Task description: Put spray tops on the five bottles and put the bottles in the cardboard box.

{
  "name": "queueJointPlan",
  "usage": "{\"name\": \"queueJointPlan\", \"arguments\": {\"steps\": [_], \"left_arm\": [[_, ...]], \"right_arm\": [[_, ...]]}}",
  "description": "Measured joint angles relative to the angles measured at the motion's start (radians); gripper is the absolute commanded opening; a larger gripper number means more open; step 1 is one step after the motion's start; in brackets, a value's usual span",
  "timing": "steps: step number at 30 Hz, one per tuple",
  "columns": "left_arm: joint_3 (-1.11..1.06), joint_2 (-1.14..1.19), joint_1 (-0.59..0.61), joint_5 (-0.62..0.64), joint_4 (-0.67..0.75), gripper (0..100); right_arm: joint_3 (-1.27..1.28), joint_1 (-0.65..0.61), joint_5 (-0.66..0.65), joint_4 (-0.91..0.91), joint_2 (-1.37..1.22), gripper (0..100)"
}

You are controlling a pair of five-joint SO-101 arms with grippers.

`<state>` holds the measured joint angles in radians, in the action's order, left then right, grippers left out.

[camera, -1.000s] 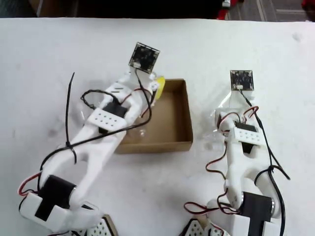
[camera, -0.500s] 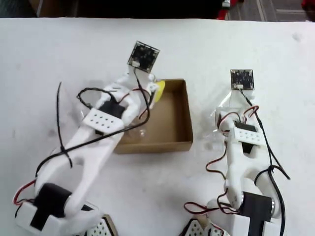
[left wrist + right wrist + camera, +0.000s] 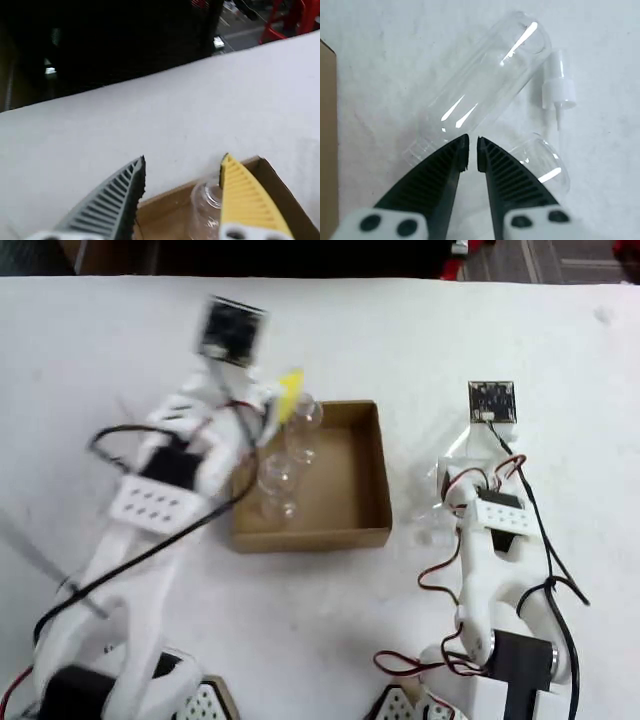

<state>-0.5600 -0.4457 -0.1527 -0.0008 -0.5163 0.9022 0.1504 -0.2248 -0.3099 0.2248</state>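
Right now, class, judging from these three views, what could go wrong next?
1. A clear bottle and its neighbour lie on their sides by the right gripper; a nudge may roll them away.
2. The loose spray top beside them could get knocked aside.
3. The open left gripper hangs near the cardboard box rim and might snag it.

Brown cardboard box [image 3: 345, 532], clear bottle [image 3: 485, 80], white spray top [image 3: 559, 87], yellow-and-grey ribbed left claw [image 3: 183, 162], black ribbed right claw [image 3: 472, 150]

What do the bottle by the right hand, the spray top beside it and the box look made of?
Bottle: clear, glossy, sharp highlights, table showing through; plastic or glass, cannot tell. Spray top: opaque white, smooth, probably plastic. Box: matte brown, folded walls, looks like cardboard.
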Motion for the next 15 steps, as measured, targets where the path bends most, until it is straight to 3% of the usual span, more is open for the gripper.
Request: {"name": "queueJointPlan", "arguments": {"steps": [2,6,15], "left_arm": [[0.0,-0.074,0.057,-0.008,-0.055,23],[0.002,-0.199,0.178,-0.157,-0.187,23],[-0.021,-0.226,0.466,-0.454,-0.503,23]], "right_arm": [[0.0,0.0,0.0,0.0,0.0,1.8],[0.0,0.0,0.0,0.0,0.0,1.8],[0.0,0.0,0.0,0.0,0.0,1.8]]}}
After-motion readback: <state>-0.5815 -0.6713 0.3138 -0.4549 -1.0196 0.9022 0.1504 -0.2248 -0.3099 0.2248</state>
